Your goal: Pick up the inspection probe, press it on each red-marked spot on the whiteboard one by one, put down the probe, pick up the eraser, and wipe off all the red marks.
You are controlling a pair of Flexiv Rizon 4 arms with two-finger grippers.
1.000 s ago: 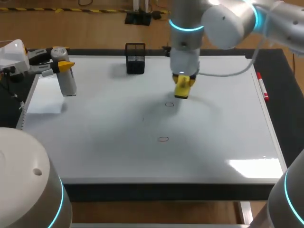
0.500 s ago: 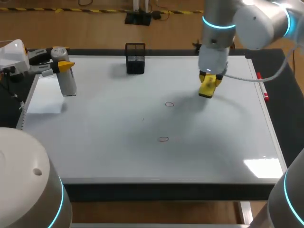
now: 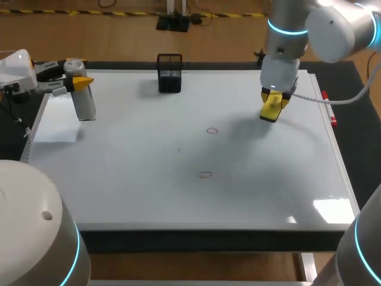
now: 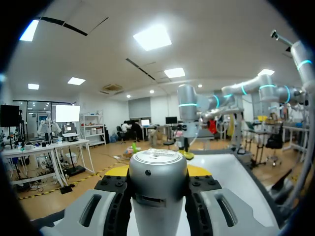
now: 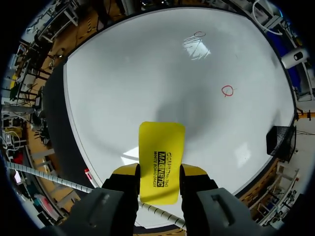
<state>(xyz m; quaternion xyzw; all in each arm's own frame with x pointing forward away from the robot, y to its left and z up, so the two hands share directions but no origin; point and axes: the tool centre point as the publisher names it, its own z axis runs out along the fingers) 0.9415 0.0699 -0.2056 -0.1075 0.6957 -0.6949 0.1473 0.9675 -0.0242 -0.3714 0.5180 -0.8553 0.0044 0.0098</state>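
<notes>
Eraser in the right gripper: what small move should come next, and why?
Probably hold the eraser still while the left gripper brings the probe in over the whiteboard first; both circles are unwiped, and the right gripper holds the eraser off to their side.

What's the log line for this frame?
right gripper: shut on eraser, over whiteboard | left gripper: shut on probe, at board's left edge | far red mark, near red mark: unwiped

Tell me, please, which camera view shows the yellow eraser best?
The right wrist view: the eraser, held in the right gripper, shows face-on and large. The head view shows it small under the wrist; the left wrist view, only a yellow speck.
</notes>
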